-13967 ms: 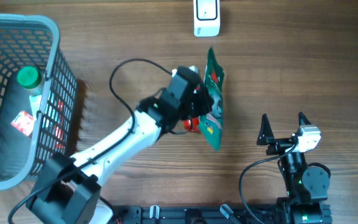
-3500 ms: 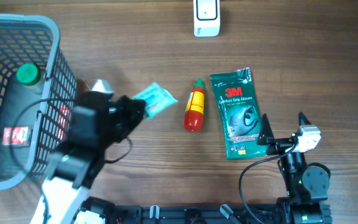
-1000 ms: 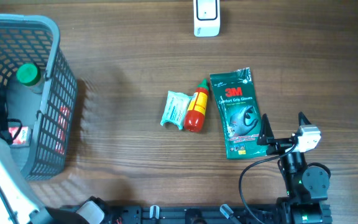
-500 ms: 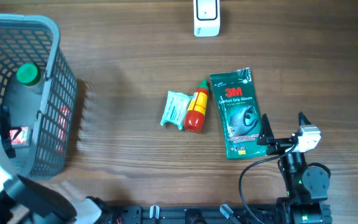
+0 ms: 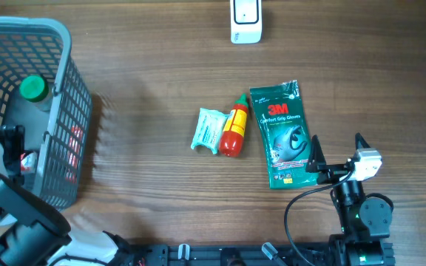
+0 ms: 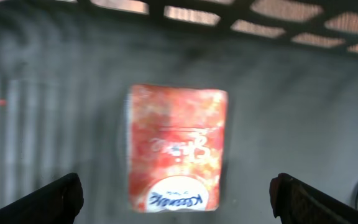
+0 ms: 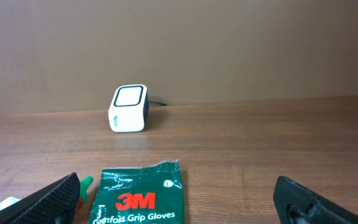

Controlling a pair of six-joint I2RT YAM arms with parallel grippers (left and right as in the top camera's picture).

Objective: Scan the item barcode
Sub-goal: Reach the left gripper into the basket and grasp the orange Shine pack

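The orange-red packet [image 6: 176, 155], perhaps tissues, its print too blurred to read, lies flat on the floor of the grey basket [image 5: 72, 96]. The left claw [image 6: 179, 202] hangs over it, spread wide and grasping nothing. A green-capped bottle [image 5: 34, 90] shares the basket. On the counter [image 5: 161, 192] lie a 3M gloves pack [image 5: 281, 133], a red sauce bottle [image 5: 233, 133] and a teal packet [image 5: 209, 131], with the white scanner [image 5: 245, 21] beyond them. The right claw [image 5: 336, 151] is released, empty.

Even, soft overhead light; left wrist view dim and motion-blurred.
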